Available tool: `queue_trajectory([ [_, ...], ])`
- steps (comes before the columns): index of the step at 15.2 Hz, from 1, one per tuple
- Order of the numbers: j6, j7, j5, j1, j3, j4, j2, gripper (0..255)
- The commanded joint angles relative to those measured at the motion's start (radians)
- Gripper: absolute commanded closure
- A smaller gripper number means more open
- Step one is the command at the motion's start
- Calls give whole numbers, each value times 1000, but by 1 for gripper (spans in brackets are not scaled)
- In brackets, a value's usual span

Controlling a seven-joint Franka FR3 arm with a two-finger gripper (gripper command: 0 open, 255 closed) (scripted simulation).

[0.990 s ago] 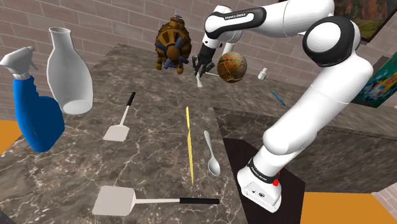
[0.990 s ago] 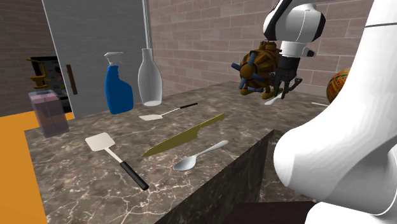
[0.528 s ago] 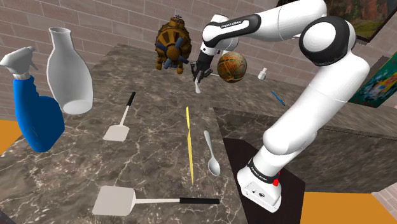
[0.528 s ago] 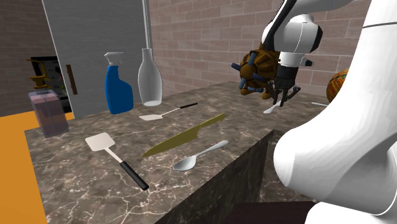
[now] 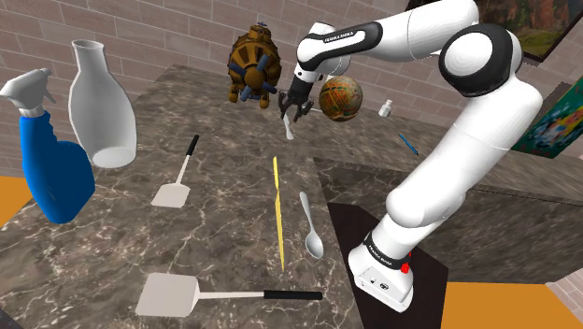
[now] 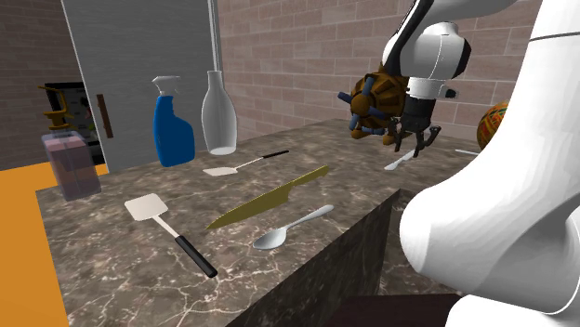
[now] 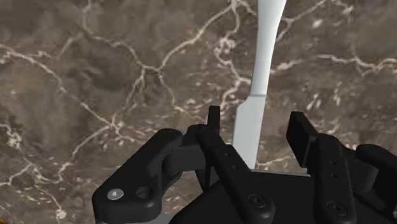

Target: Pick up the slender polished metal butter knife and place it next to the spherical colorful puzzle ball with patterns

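**Gripper open above the butter knife, knife flat on the counter near the ball**

- Gripper [image 7: 256, 117]: jaws apart. In the wrist view the two black fingers [image 7: 214, 124] stand either side of the butter knife [image 7: 264, 57], with a gap showing on both sides, so neither touches it.
- Butter knife: drawn plain pale white, slender. It lies flat on the dark marble counter [image 5: 224, 187], directly beneath the gripper and running lengthwise between the fingers.
- Shoulder view: the gripper [image 5: 292, 112] points down at the far part of the counter, and the knife [image 5: 288, 128] shows just under it.
- Puzzle ball [image 5: 340, 98]: brown-orange with a green pattern. It sits to the shoulder view's right of the knife, near but apart from it.
- A brown round-bodied, machine-like toy [image 5: 254, 64] stands on the knife's other side.
- Second exterior view: the gripper [image 6: 412, 144] hangs just above the knife [image 6: 400, 162], with the toy [image 6: 376, 100] behind and the ball [image 6: 493, 125] at the right.
- Elsewhere on the counter:
  - a spoon [image 5: 310, 229] and an olive-yellow kitchen knife [image 5: 279, 210]
  - two spatulas, one small [image 5: 176, 178] and one large [image 5: 187, 294]
  - a white bottle [image 5: 101, 103] and a blue spray bottle [image 5: 47, 159]
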Motion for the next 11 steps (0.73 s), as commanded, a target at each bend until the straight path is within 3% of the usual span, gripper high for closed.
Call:
queue_trajectory([
  [1,0,0,0,0,0,0,0,0],
  [5,0,0,0,0,0,0,0,0],
  [9,-122,-1,0,-6,-6,76,-45,0],
  [11,-122,-1,0,-6,-6,76,-46,0],
])
